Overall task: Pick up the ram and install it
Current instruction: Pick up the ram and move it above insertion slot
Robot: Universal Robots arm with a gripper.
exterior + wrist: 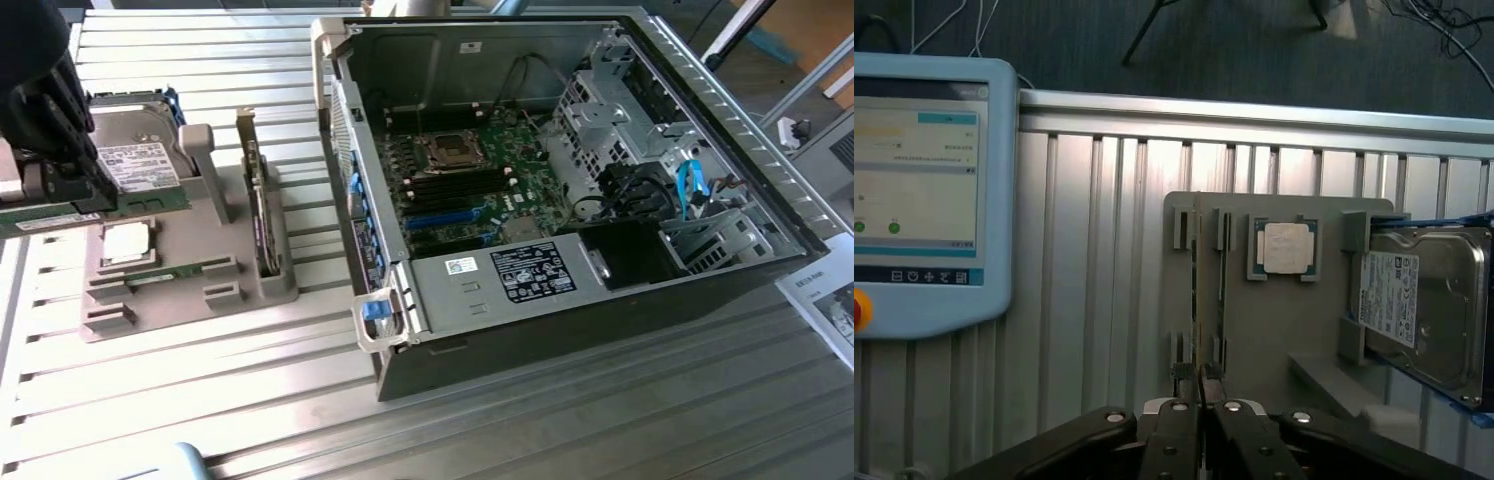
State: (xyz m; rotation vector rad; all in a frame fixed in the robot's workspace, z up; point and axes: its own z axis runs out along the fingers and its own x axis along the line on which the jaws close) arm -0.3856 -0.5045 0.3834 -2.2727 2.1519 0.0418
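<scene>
My gripper is at the exterior view's far left, above the grey parts holder. It is shut on the ram, a long green stick with a white label strip, held level and lifted off the holder. In the wrist view the black fingers are pressed together on the ram's thin edge, which runs straight out from them over the holder. A second green stick lies in a holder slot. The open computer case shows its motherboard with dark memory slots.
On the holder stand a silver hard drive, an upright expansion card and a processor chip. A light blue teach pendant lies on the ribbed metal table. A paper sheet lies beside the case.
</scene>
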